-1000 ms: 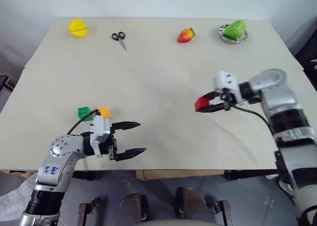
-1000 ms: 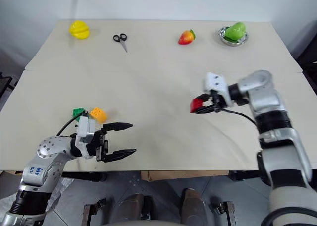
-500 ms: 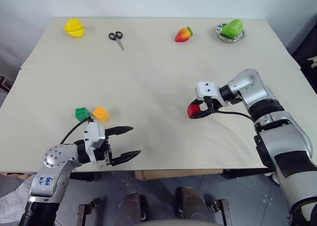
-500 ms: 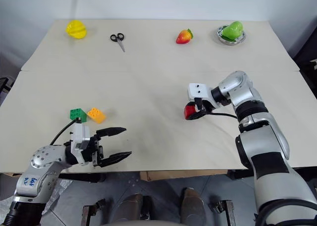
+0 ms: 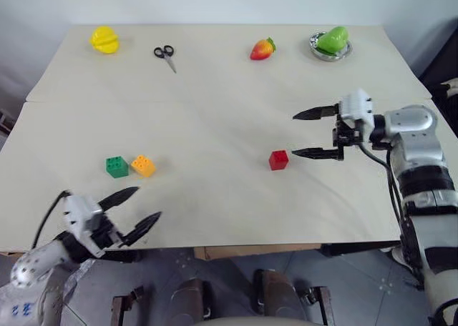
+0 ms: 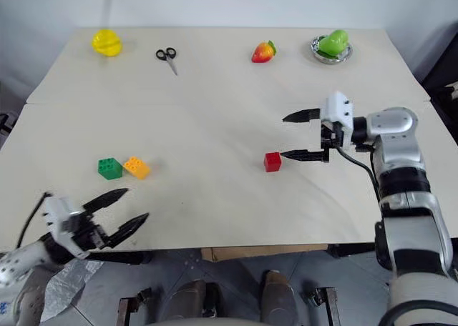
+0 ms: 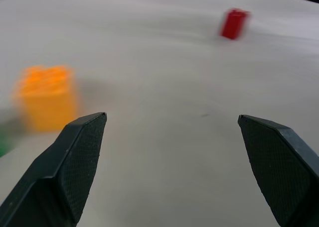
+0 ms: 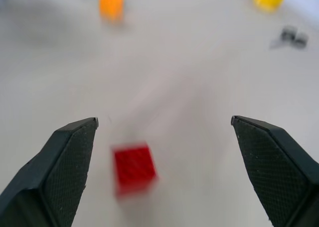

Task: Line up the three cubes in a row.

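Red cube (image 5: 278, 160) sits free on table (image 5: 215, 104), well apart from touching green cube (image 5: 117, 166) and orange cube (image 5: 144, 165). Right gripper (image 5: 309, 134) released, fingers spread beside it; left gripper (image 5: 132, 209) spread, empty. Risk: row left gapped; lower right finger may nudge red cube askew.

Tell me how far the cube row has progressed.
Done: green studded plastic cube and orange-yellow studded plastic cube sit side by side. In hand: nothing; right claw open beside the red studded plastic cube. Left: bring red next to the pair.
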Robot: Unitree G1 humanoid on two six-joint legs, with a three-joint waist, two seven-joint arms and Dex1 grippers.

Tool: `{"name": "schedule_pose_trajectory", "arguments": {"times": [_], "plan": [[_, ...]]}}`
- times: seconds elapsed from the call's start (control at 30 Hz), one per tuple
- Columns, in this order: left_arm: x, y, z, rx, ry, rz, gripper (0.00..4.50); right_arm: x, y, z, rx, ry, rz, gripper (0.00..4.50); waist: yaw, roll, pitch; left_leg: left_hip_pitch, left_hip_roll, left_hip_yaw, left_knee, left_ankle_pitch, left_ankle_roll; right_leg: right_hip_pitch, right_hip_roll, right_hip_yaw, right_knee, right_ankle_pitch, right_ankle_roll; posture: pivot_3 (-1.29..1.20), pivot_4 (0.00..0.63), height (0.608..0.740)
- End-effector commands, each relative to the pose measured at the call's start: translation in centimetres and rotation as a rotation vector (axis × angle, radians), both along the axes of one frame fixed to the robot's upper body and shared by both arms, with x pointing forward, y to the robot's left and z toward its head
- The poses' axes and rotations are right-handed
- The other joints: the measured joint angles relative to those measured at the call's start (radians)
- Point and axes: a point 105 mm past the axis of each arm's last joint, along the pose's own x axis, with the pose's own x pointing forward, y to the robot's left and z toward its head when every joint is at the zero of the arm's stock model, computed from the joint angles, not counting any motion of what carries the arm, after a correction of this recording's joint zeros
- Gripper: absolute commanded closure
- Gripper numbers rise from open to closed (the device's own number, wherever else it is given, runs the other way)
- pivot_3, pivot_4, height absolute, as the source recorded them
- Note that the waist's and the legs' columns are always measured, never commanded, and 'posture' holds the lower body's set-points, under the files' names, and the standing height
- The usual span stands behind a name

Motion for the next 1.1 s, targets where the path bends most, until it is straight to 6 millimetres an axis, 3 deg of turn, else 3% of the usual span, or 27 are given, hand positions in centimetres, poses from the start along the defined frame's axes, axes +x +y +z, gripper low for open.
{"name": "schedule_pose_trajectory", "arguments": {"times": [0.03,0.13,0.23,0.43,0.63,0.77,0.93,1.1], "plan": [[-2.5,4.3,0.4,0.02,-0.046,0.255,0.0,-2.3,-0.4,0.1,0.142,-0.03,-0.016,0.01,0.009,0.0,0.0,0.0,0.0,0.0,0.0,0.0,0.0,0.0,0.0,0.0,0.0,0.0,0.0,0.0,0.15,0.74],[-4.3,6.0,-0.8,0.01,-0.012,0.373,0.0,-3.9,-1.1,-1.2,0.217,0.015,-0.086,0.01,0.019,0.0,0.0,0.001,-0.001,0.003,0.0,-0.002,0.001,-0.001,-0.001,0.001,-0.001,0.0,0.0,0.0,0.15,0.74],[-4.7,5.7,-1.3,0.005,0.002,0.384,0.0,-4.6,-1.6,-1.6,0.254,0.0,-0.153,0.01,0.025,-0.001,0.0,0.002,-0.001,0.003,0.001,-0.005,0.002,0.0,-0.002,0.002,-0.005,0.0,0.0,0.0,0.15,0.74],[-1.0,1.6,0.7,0.002,-0.076,0.274,0.0,-5.9,-2.7,-4.1,0.212,0.074,-0.217,0.01,0.045,-0.002,0.0,0.002,-0.001,0.003,0.001,-0.007,0.001,0.0,-0.003,0.003,-0.005,0.001,-0.001,0.0,0.15,0.74],[2.4,1.5,2.2,-0.049,-0.078,0.424,0.0,-6.3,-2.0,-3.9,0.213,0.112,-0.188,0.01,0.033,-0.002,-0.001,0.003,0.001,0.005,0.001,-0.006,0.001,0.0,0.001,0.004,-0.002,0.001,-0.001,0.0,0.15,0.74],[3.8,-0.9,2.9,-0.071,-0.054,0.416,0.0,-6.4,-2.0,-3.9,0.208,0.129,-0.184,0.01,0.039,-0.002,-0.001,0.003,0.001,0.005,0.001,-0.006,0.002,0.0,0.001,0.003,-0.001,0.001,-0.001,0.0,0.15,0.74],[4.8,0.0,2.9,-0.073,-0.033,0.574,0.0,-6.5,-1.8,-3.9,0.206,0.133,-0.179,0.01,0.044,-0.002,-0.001,0.002,0.0,0.005,0.003,-0.006,0.002,0.0,0.001,0.003,0.0,0.001,-0.001,0.0,0.15,0.74],[6.4,-0.1,2.6,-0.066,-0.011,0.595,0.0,-6.5,-1.5,-3.8,0.203,0.133,-0.172,0.01,0.045,-0.003,-0.001,0.002,0.0,0.005,0.004,-0.006,0.002,0.001,0.001,0.003,0.0,0.001,-0.001,0.0,0.15,0.74]]}}
